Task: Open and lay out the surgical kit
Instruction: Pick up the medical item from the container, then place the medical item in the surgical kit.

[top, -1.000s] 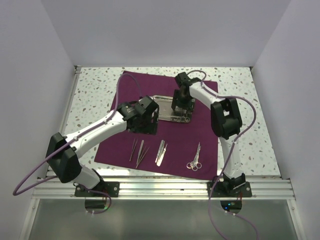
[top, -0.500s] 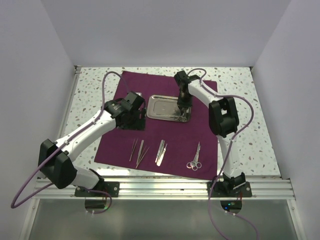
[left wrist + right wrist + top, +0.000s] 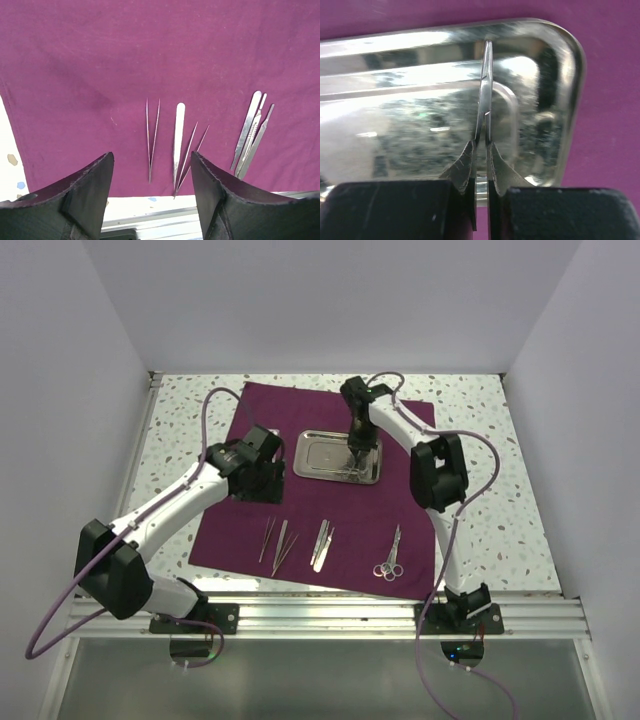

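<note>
The surgical kit's purple cloth lies spread flat. On its middle stands the shiny steel tray. My right gripper reaches down into the tray's right end. It is shut on a thin steel tweezer-like tool whose tip points at the tray's far rim. Left of the tray, my left gripper hangs open over the cloth with nothing between its fingers. Thin tweezers lie just beyond them.
Along the cloth's front edge lie tweezers, a second pair, flat steel handles and scissors. Speckled tabletop surrounds the cloth. An aluminium rail runs along the near edge.
My left arm swung left, away from the tray, to the cloth's left part, and its jaws narrowed a little. My right gripper closed on the thin tool in the tray.
</note>
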Motion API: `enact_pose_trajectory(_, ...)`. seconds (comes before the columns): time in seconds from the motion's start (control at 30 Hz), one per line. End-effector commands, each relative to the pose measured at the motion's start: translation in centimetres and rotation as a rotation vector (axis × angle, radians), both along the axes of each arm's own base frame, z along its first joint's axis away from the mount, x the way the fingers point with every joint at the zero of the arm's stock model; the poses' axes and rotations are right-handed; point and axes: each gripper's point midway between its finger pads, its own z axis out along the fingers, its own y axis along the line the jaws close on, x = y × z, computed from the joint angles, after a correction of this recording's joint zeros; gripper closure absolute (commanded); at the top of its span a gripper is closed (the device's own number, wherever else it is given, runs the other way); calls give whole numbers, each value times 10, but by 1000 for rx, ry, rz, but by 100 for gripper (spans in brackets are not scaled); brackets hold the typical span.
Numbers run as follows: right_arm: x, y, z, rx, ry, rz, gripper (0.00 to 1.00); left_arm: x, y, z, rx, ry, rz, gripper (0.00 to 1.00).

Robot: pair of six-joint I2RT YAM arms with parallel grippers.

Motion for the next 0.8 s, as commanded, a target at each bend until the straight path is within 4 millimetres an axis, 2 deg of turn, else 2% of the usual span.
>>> enact_pose_trajectory(0.0, 14, 22, 44, 72, -88, 27, 100, 17, -11, 13, -37, -56, -32, 34)
enact_pose_trajectory(0.1, 15, 26, 69, 109, -129, 25, 100, 20, -12, 15, -40, -59, -36, 35)
enact_pose_trajectory(0.2, 7, 25, 90, 133, -153, 31, 100, 20, -13, 16, -40, -62, -40, 36)
enact_pose_trajectory(0.23, -2, 20, 99, 135, -155, 30, 100, 20, -12, 16, -39, -62, -40, 36)
enact_pose_trajectory(0.3, -8, 17, 102, 141, -173, 31, 100, 20, -13, 18, -40, -65, -43, 37)
enact_pose_trajectory(0.33, -21, 11, 92, 127, -140, 28, 100, 20, -13, 18, -40, -65, -43, 38)
enact_pose_trajectory(0.37, -25, 9, 101, 139, -159, 29, 100, 20, -12, 18, -44, -68, -40, 39)
enact_pose_trajectory(0.4, -31, 7, 101, 137, -149, 31, 100, 20, -14, 18, -48, -69, -45, 40)
enact_pose_trajectory(0.43, -41, 2, 94, 122, -121, 31, 100, 20, -15, 19, -55, -68, -48, 40)
enact_pose_trajectory(0.47, -47, 0, 105, 132, -135, 33, 100, 21, -16, 19, -58, -68, -51, 41)
enact_pose_trajectory(0.5, -61, -5, 97, 125, -104, 27, 100, 21, -17, 19, -59, -65, -56, 41)
enact_pose_trajectory(0.53, -69, -7, 97, 128, -102, 30, 100, 22, -18, 20, -59, -67, -57, 41)
enact_pose_trajectory(0.57, -77, -9, 100, 133, -107, 31, 100, 24, -19, 21, -59, -70, -61, 41)
enact_pose_trajectory(0.6, -86, -13, 114, 151, -135, 25, 100, 27, -20, 20, -57, -72, -63, 41)
enact_pose_trajectory(0.63, -107, -19, 101, 131, -89, 29, 100, 28, -20, 20, -52, -74, -61, 41)
enact_pose_trajectory(0.67, -118, -23, 100, 128, -82, 32, 100, 33, -22, 25, -51, -87, -67, 40)
enact_pose_trajectory(0.7, -130, -26, 111, 144, -110, 30, 100, 36, -23, 24, -44, -82, -68, 40)
enact_pose_trajectory(0.73, -154, -32, 92, 124, -53, 40, 100, 40, -24, 27, -39, -94, -68, 38)
enact_pose_trajectory(0.77, -168, -34, 87, 122, -38, 44, 100, 49, -28, 32, -36, -106, -72, 35)
